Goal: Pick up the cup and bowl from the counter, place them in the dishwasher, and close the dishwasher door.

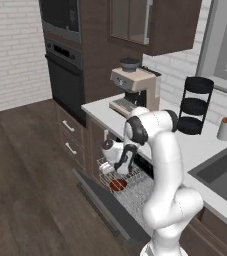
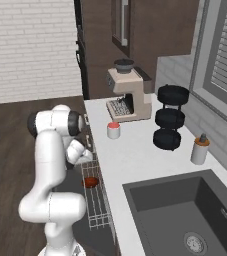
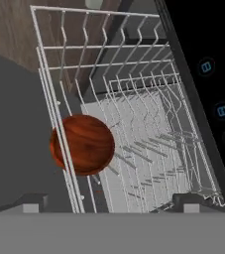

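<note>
The dark red-brown bowl (image 3: 83,145) lies at the outer edge of the dishwasher's white wire rack (image 3: 134,99), with a rack wire crossing in front of it. My gripper (image 3: 111,202) hangs open just above the bowl and touches nothing. From the base views the bowl (image 1: 118,185) (image 2: 90,182) sits under the gripper (image 1: 120,172) (image 2: 86,167), over the dropped dishwasher door (image 1: 100,200). The cup (image 2: 113,130), white with a salmon-red inside, stands on the counter (image 2: 135,155) in front of the coffee machine. The dark control strip (image 3: 213,74) runs along the rack's right side.
On the counter (image 1: 195,145) stand a coffee machine (image 1: 132,90) (image 2: 127,97), a black three-tier stand (image 1: 195,105) (image 2: 170,117) and a soap bottle (image 1: 226,127) (image 2: 200,149). The sink (image 1: 225,172) (image 2: 180,210) is to the right. The wall oven (image 1: 65,80) and drawers (image 1: 70,135) lie left.
</note>
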Motion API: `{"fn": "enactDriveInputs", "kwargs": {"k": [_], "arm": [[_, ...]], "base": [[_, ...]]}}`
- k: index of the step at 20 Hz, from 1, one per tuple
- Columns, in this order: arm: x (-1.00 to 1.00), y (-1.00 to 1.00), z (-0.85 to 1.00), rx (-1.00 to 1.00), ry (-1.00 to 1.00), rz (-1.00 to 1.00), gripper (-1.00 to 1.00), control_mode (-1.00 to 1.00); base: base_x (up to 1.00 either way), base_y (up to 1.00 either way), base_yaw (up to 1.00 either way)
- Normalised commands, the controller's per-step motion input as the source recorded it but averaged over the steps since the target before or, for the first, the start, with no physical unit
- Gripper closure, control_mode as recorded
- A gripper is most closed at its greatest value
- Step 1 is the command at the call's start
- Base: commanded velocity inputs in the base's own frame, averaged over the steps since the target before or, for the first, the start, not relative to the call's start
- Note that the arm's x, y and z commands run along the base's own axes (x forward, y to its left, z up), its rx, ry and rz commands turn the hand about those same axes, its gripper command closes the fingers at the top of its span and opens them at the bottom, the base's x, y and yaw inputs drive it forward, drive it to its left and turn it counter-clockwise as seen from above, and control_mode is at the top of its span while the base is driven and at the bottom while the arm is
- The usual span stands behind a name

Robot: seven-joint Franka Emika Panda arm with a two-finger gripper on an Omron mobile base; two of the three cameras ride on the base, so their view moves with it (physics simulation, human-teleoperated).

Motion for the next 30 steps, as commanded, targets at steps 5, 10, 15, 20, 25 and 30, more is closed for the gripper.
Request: {"fn": "enactDriveInputs", "kwargs": {"k": [5,10,15,20,25,30], "arm": [[-0.81,0.13,1.00,0.03,-0.19,0.00,-1.00,-1.00],[-0.38,0.05,1.00,0.06,-0.06,0.00,-1.00,-1.00],[0.07,0.02,1.00,0.07,0.00,0.00,-1.00,-1.00],[0.43,0.11,1.00,0.05,0.07,0.00,-1.00,-1.00],[0.35,0.06,1.00,0.00,0.10,0.00,-1.00,-1.00],[0.21,0.00,1.00,0.00,0.15,0.00,-1.00,-1.00]], "base": [[0.00,0.00,0.00],[0.00,0.00,0.00],[0.00,0.00,0.00],[0.00,0.00,0.00],[0.00,0.00,0.00],[0.00,0.00,0.00]]}}
